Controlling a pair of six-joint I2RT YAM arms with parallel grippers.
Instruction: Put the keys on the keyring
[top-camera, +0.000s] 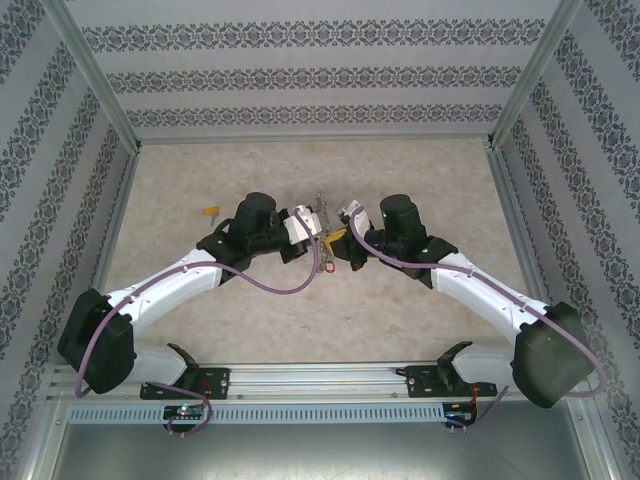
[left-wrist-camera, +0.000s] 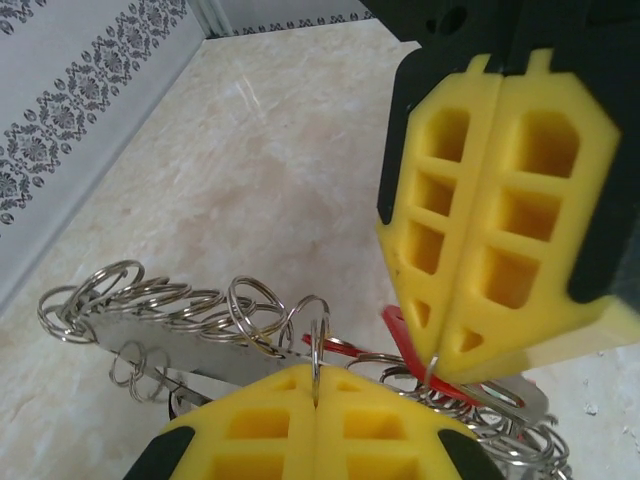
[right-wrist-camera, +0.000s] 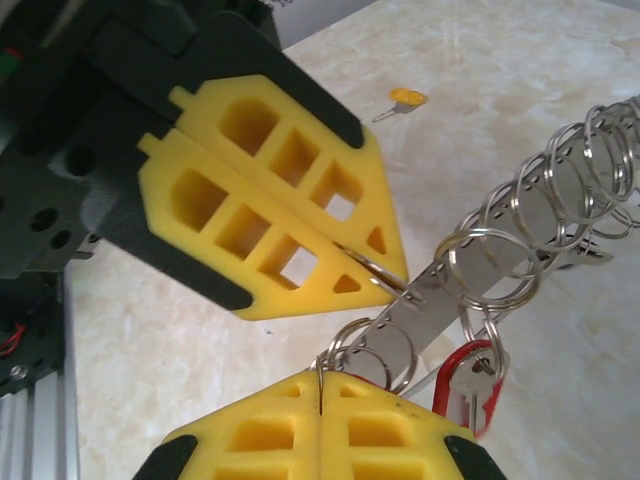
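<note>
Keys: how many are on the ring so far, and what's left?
Done: a red-tagged key hangs among the rings. In hand: the left hand and right hand are shut, each pinching a ring. Left: the yellow-tagged key lies apart on the table.

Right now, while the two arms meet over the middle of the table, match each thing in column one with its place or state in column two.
Column one:
1. yellow-tagged key
2. red-tagged key
3. left gripper
4. metal strip

Column two:
A. jaws shut on a split ring
B. lying alone on the table
C. lined with many rings
D. hanging below the strip

Pairs: 1-B, 2-D, 3-A, 4-C
</note>
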